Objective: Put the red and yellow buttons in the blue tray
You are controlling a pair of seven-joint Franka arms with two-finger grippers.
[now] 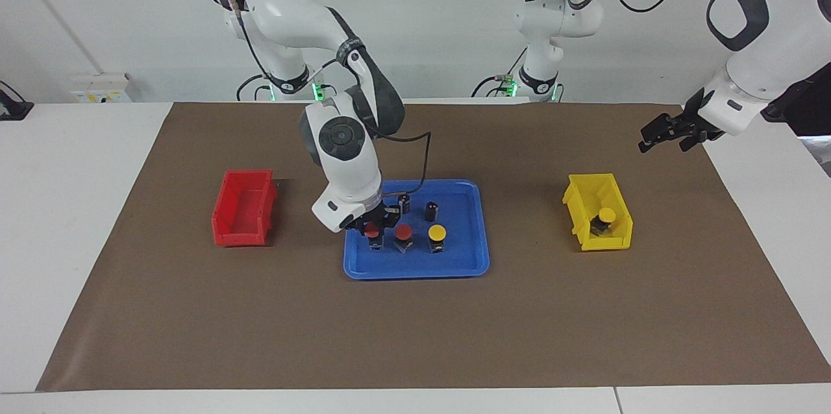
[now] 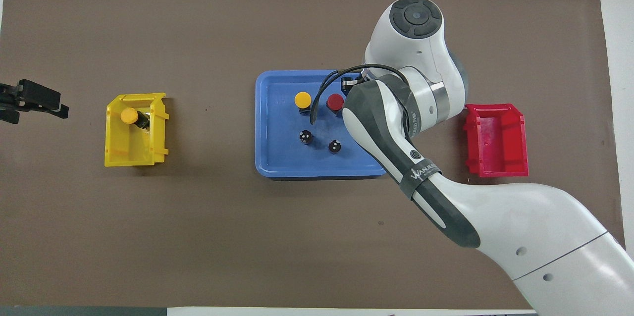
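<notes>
The right gripper (image 1: pixel 372 227) is down inside the flat rectangular blue plastic tray (image 1: pixel 464 265) at mid-table, its fingers set on either side of a black-bodied push button with a round red mushroom cap (image 1: pixel 371 232). That button stands upright at the tray's end toward the right arm, and the jaws look clamped on it, though the overhead camera has the arm covering it completely. Right beside it, a second red-capped push button (image 1: pixel 404 235) stands upright on the tray floor, and next along the same row sits a yellow-capped push button (image 1: pixel 437 236), also upright. Those three line up along the side of the tray farther from the robots.

Nearer to the robots, still in the tray, two dark capless cylinders (image 2: pixel 306 136) stand close together.

Over toward the left arm's end of the table, the small yellow plastic bin (image 1: pixel 582 196) holds the other yellow-capped button (image 1: pixel 604 220), tipped on its side inside it. Toward the right arm's end, the small red plastic bin (image 1: pixel 224 232) rests on the brown mat (image 1: pixel 415 336).

The left gripper (image 1: pixel 669 132) waits in the air above the mat's edge near the yellow bin, carrying nothing; its fingers are parted wide.
</notes>
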